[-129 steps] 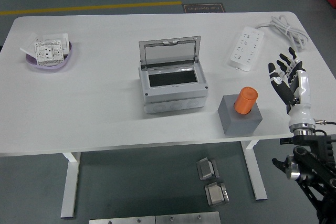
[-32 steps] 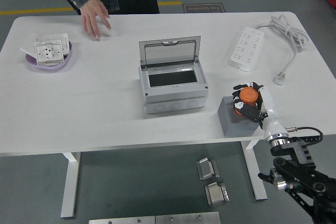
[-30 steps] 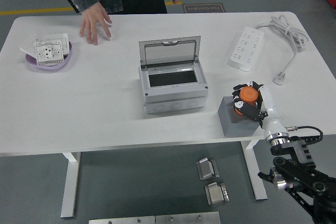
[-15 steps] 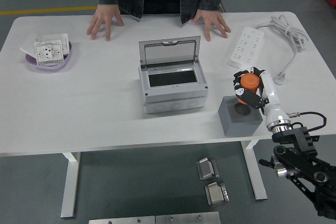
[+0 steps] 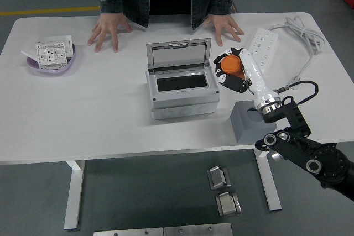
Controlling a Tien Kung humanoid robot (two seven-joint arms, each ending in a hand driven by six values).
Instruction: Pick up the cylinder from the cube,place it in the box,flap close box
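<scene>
You get bright, even overhead light across the white table (image 5: 83, 114), with no harsh glare on it. Shadows stay soft and short beside the box (image 5: 182, 89) and the cube (image 5: 249, 122). Focus is sharp throughout; the table's edges bow slightly toward the frame's corners.

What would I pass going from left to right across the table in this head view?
Purple bowl of white socket plates → grey box with its clear lid raised → orange cylinder held in the robot's right hand → white power strip.
</scene>
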